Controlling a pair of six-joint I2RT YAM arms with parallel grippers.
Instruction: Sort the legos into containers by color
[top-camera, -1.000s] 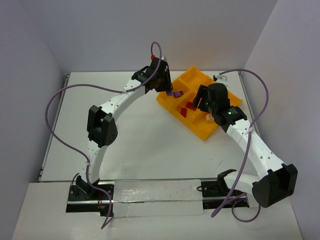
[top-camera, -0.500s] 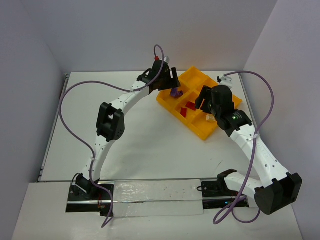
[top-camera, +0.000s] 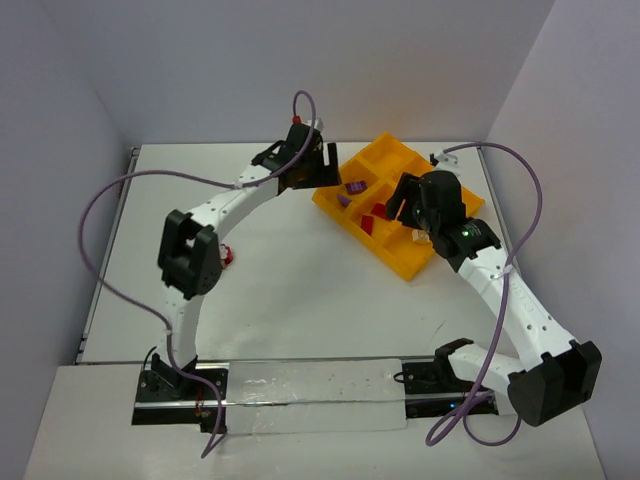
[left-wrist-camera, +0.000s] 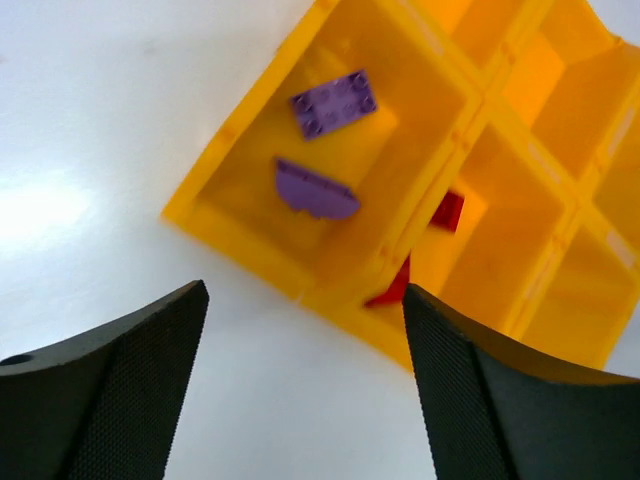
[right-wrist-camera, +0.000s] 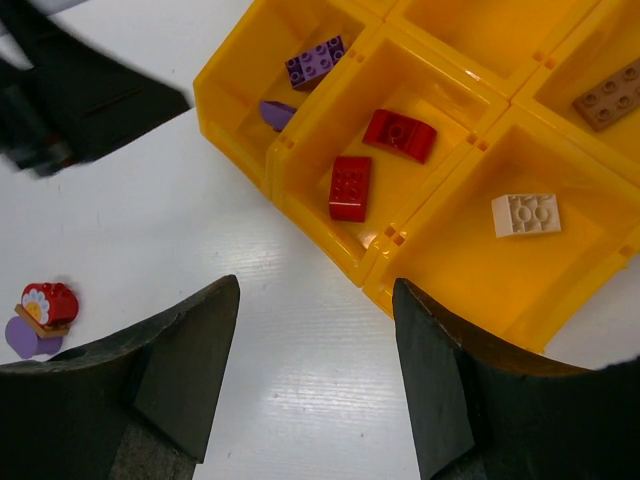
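Six compts make up one orange-yellow tray (top-camera: 392, 258), set skewed on the white table (top-camera: 300, 300). Legos as the R wrist view shows them:
- The tray's corner compt nearest the L arm has a purple brick (right-wrist-camera: 316, 62) + a purple curved piece (right-wrist-camera: 277, 113).
- The next compt in the same row has a red curved piece (right-wrist-camera: 400, 134) + a red brick (right-wrist-camera: 350, 187).
- The third compt in that row has a white brick (right-wrist-camera: 526, 214).
- A brown brick (right-wrist-camera: 612, 97) lies in the compt adjoining the white one, in the other row.

Off the tray, well apart on the table to its near-left, sits a small cluster (right-wrist-camera: 40, 310): a red piece w/ a flower print and a purple bit under it. In the top view it lies just beside the L arm's elbow. A purple cable (top-camera: 500, 147) arcs past the tray's right corner. In the top view the R arm's wrist covers part of the tray's near-right compts. In the R wrist view the L arm's end is a blurred black shape beside the tray's purple corner.

L gripper (left-wrist-camera: 302, 298) hangs over the tray's edge by the purple compt. Its jaws are wide apart w/ nothing btwn them, touching nothing. R gripper (right-wrist-camera: 312, 290) hovers high over the tray, by the red compt. Its jaws are also apart and hold nothing.
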